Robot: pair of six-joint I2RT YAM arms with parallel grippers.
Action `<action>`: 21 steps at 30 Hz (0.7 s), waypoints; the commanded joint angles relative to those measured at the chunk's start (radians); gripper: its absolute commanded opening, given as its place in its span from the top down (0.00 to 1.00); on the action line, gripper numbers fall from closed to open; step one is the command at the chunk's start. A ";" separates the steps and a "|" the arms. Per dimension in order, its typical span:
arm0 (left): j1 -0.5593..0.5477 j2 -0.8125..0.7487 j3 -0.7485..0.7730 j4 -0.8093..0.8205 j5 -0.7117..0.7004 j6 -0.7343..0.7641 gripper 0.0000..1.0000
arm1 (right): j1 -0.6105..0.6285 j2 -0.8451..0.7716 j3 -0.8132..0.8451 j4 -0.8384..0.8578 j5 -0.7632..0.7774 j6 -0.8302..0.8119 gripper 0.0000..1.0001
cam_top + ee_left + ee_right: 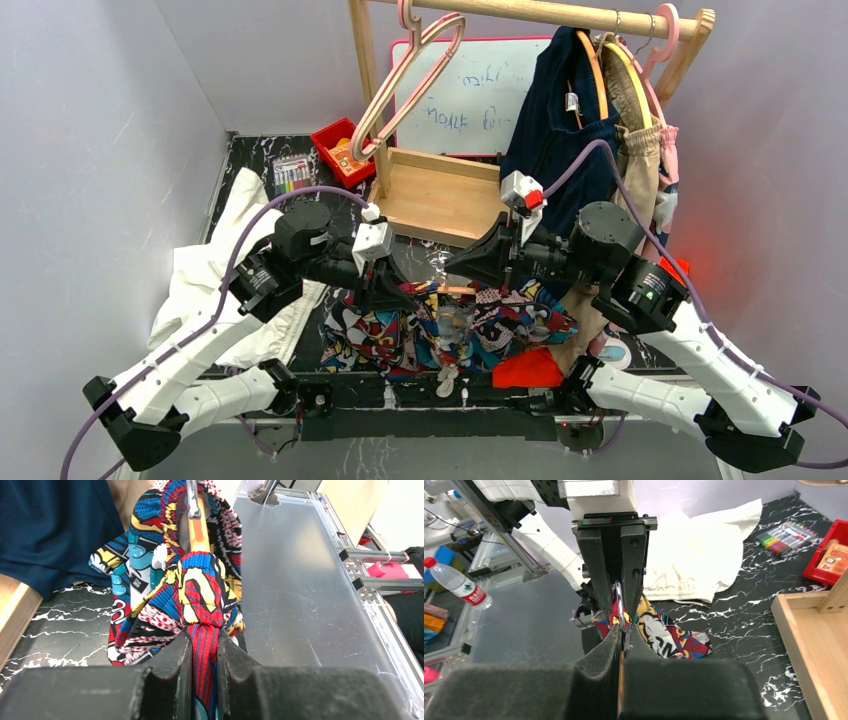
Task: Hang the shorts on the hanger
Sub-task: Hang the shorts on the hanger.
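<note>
The comic-print shorts [440, 330] hang draped over the light-orange hanger [455, 291] near the table's front edge, their white drawstring dangling below. My left gripper [405, 293] is shut on a bunched fold of the shorts [202, 595], just below the hanger's orange bar [198, 532]. My right gripper [462, 265] is shut on the hanger; its orange edge [620, 680] shows between the closed fingers and its silver hook [619, 605] rises just beyond them. The shorts also show in the right wrist view [659, 630]. The two grippers face each other, almost touching.
A wooden rack with a tray base [440, 195] stands behind, holding a pink hanger [415, 75] and a dark navy garment [555, 120]. A white cloth [215, 280] lies at left. A red bin [340, 150] and markers [292, 172] sit at the back left. A red item [528, 368] lies at front.
</note>
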 commanded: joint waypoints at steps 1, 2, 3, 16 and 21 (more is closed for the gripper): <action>0.013 -0.051 0.014 0.030 -0.078 0.032 1.00 | 0.008 0.006 0.085 -0.020 -0.048 -0.002 0.80; 0.013 -0.062 0.009 0.042 -0.088 0.030 1.00 | 0.008 0.014 0.097 -0.049 -0.056 -0.008 0.64; 0.013 -0.074 0.004 0.050 -0.096 0.030 1.00 | 0.008 0.022 0.106 -0.089 -0.057 -0.014 0.56; 0.013 -0.111 -0.002 0.074 -0.079 0.012 1.00 | 0.008 0.046 0.089 -0.153 -0.041 -0.036 0.45; 0.013 -0.096 0.019 0.071 -0.048 0.002 1.00 | 0.008 0.094 0.112 -0.130 -0.092 -0.043 0.49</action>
